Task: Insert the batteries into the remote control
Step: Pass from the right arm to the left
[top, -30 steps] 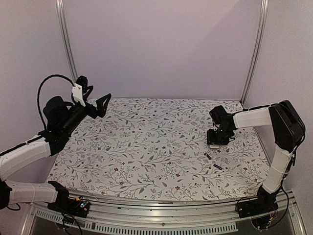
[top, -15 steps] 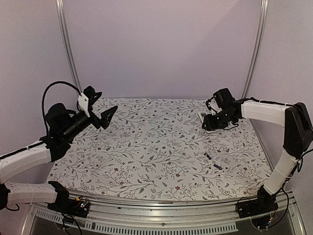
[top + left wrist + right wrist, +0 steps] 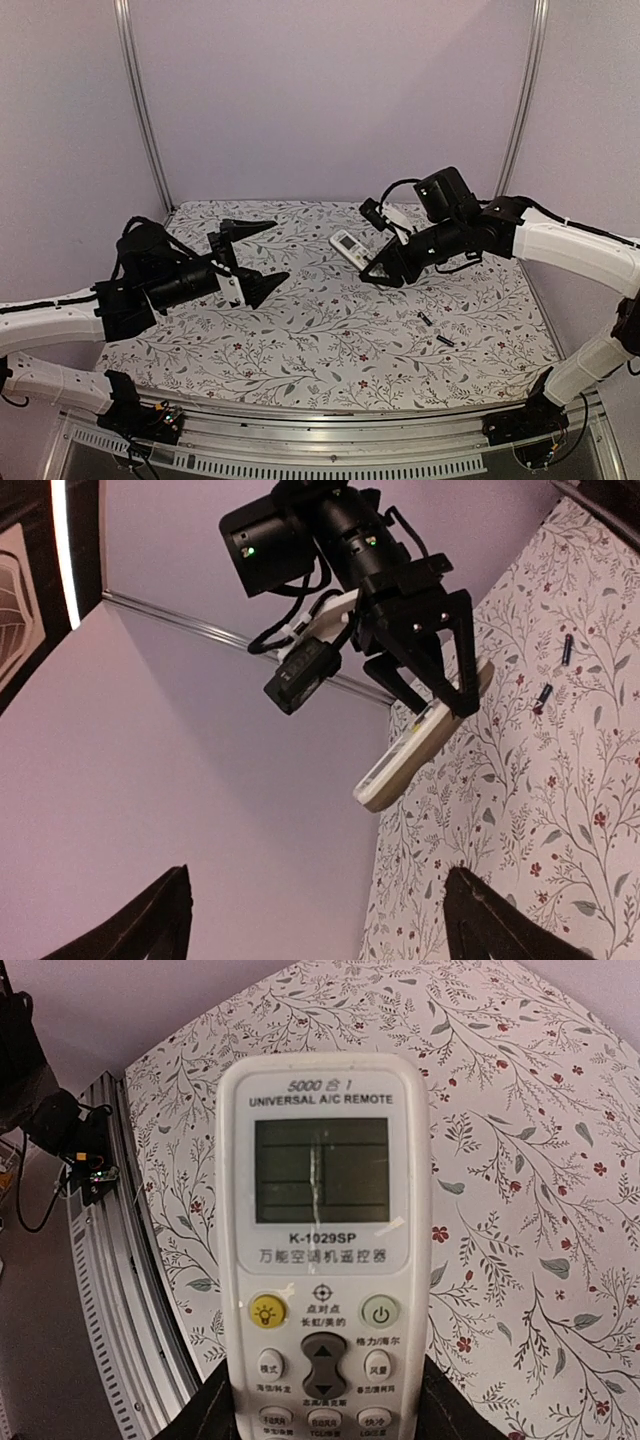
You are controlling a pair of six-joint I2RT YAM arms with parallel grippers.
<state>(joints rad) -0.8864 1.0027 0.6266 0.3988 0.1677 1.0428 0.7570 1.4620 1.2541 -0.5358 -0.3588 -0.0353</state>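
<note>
Right wrist: slim white rectangular remote control point(image 3: 322, 1250) over floral cloth point(image 3: 530, 1170).

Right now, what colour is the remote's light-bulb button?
The button on the remote is yellow, clearest in the right wrist view.

Top external: you look down from above and behind the arm bases, far off, and take in the whole floral-printed tabletop point(image 3: 300, 330), with the back wall at 12 o'clock. Left wrist: rolled sideways, you face across the table at mid-range, with the white rectangular plastic remote control point(image 3: 420, 745) at 3 o'clock. Right wrist: very close above that remote's face. All three views share the remote and the tabletop.
</note>
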